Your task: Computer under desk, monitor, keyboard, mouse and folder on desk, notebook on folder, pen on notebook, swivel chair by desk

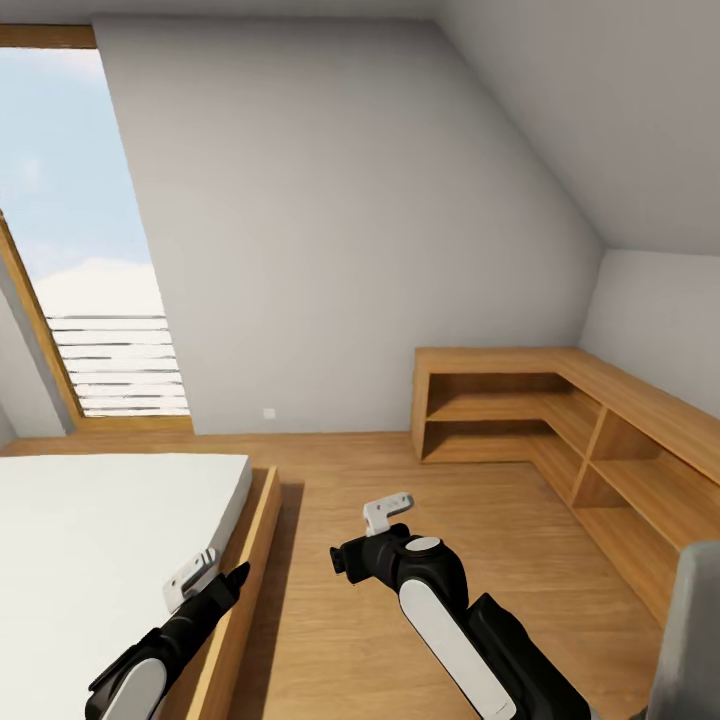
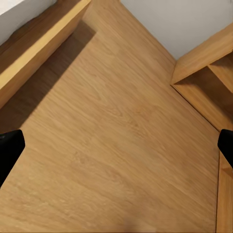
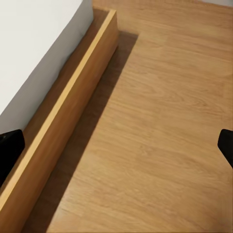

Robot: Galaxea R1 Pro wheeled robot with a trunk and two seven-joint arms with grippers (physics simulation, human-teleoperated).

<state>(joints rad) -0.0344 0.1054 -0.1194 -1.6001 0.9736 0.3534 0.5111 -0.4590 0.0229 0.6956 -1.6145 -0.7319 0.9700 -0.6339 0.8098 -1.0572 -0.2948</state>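
White mattress (image 1: pixel 100 530) on a wooden bed frame (image 1: pixel 245 600) occupies the left. Left gripper (image 1: pixel 205 578) extends forward over the frame edge, fingers wide apart, holding nothing. Right gripper (image 1: pixel 385 520) is raised over the wood floor (image 1: pixel 400 500), fingers wide apart, empty. Wooden corner shelves (image 1: pixel 560 420) line the right wall. Grey swivel chair (image 1: pixel 695 630) edge sits far right.

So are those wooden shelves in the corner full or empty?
Empty, as far as shows. The low wooden shelf unit along the wall has open compartments in the head view, and each visible one holds nothing; its near end runs out of frame.
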